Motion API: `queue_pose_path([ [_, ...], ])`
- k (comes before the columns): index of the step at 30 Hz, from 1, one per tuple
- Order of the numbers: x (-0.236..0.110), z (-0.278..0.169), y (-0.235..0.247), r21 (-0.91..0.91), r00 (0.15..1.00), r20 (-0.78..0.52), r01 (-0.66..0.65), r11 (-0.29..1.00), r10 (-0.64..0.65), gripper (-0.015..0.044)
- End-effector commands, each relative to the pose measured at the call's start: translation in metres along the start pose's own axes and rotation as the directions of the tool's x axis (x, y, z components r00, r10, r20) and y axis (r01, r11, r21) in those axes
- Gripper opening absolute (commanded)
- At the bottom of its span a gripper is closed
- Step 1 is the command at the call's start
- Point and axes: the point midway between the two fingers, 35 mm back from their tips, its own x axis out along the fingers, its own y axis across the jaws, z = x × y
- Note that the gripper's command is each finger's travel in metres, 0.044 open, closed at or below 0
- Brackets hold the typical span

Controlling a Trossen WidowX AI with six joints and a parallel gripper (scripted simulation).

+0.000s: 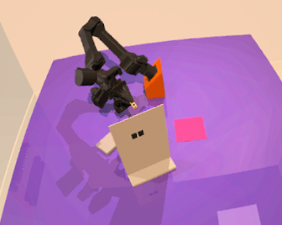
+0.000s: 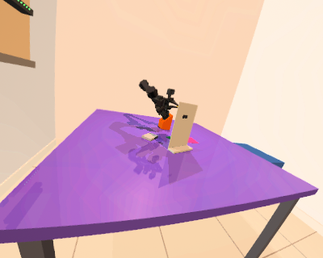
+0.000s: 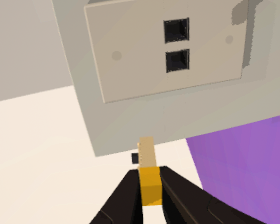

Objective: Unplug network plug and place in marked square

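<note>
My gripper (image 1: pixel 131 102) (image 3: pixel 150 181) is shut on the network plug (image 1: pixel 133 104) (image 3: pixel 146 152), a small tan and yellow piece that sticks out past the fingertips. The plug hangs in the air a short way off the upright beige panel (image 1: pixel 146 146) (image 2: pixel 183 125) (image 3: pixel 75 66), below its faceplate in the wrist view. Both sockets (image 3: pixel 176 30) (image 3: pixel 176 61) look dark and empty. The marked pink square (image 1: pixel 189 128) (image 2: pixel 194 140) lies on the table to the right of the panel, apart from my gripper. In the exterior view the gripper (image 2: pixel 173 106) is behind the panel's top edge.
An orange wedge block (image 1: pixel 155 82) (image 2: pixel 165 122) stands behind the panel next to my arm. The panel's flat base (image 1: pixel 105 144) (image 2: pixel 149 136) juts out on the side away from me. A pale square patch (image 1: pixel 238 218) lies at the table's front. A blue object (image 2: pixel 258 155) sits off the table's right edge.
</note>
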Motion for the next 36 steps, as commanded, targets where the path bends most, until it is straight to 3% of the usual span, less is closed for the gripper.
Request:
queue_pose_path([
  [1,0.013,-0.009,-0.007,0.037,0.999,-0.025,0.048,0.998,-0.047,0.0],
  [16,0.053,-0.05,-0.034,0.118,0.966,-0.111,0.248,0.962,-0.235,0.0],
  [36,0.085,-0.101,-0.073,0.195,0.869,-0.129,0.494,0.847,-0.478,0.0],
])
